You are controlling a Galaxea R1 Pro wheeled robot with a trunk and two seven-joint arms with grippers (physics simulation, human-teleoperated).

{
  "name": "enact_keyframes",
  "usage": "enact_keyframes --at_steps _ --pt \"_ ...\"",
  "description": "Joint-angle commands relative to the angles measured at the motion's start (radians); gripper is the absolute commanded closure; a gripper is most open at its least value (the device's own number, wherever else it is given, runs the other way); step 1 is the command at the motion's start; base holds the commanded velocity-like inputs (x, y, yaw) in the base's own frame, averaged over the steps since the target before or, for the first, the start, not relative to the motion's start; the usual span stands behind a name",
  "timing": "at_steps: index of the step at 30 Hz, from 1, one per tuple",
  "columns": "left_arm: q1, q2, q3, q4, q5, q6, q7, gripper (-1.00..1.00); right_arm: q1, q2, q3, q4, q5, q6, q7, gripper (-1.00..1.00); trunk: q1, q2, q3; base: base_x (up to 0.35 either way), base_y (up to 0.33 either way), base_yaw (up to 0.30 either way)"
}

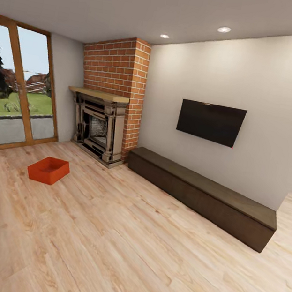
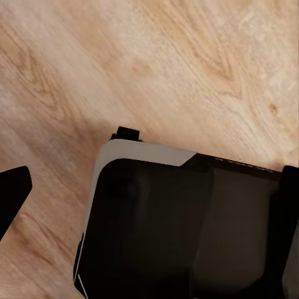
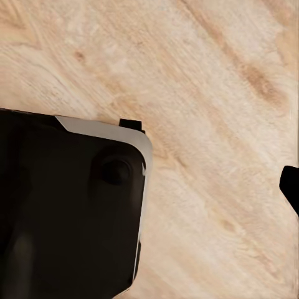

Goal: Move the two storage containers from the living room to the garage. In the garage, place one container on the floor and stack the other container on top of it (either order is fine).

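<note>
While the robot stands back in the living room, one storage container (image 1: pixel 49 170) sits open side up on the light wood floor (image 1: pixel 128 252), in front of the brick fireplace (image 1: pixel 109 106) and to the side toward the glass doors (image 1: pixel 17 91), well apart from the low dark bench (image 1: pixel 202 196) under the wall TV (image 1: pixel 211 122). Its plain flared walls and missing lid suggest a light, stiff plastic bin, probably a little slick; the upper rim of a long wall looks like the best place to pinch, or both arms could clamp opposite walls. Both wrist views look down past the robot's dark body (image 2: pixel 180 230) at bare planks, and I cannot tell how wide either gripper stands.
</note>
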Motion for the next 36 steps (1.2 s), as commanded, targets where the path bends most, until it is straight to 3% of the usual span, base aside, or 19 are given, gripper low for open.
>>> enact_keyframes --at_steps 1,13,36 --pt "0.0 0.0 0.002 0.001 0.004 -0.001 0.001 -1.0 -0.001 0.0 0.008 0.003 -0.005 -0.005 -0.002 -1.0 0.001 -0.001 0.0 0.329 0.0 0.279" --pt "0.0 0.001 0.003 0.001 0.004 0.005 0.0 -1.0 -0.001 0.001 0.009 0.003 -0.007 -0.005 -0.004 -1.0 0.001 -0.001 0.0 0.329 0.0 0.242" --pt "0.0 0.0 0.002 0.001 0.003 0.001 0.0 -1.0 -0.001 -0.009 0.013 0.003 -0.001 -0.004 -0.007 -1.0 0.001 -0.001 0.0 0.329 0.0 0.011"
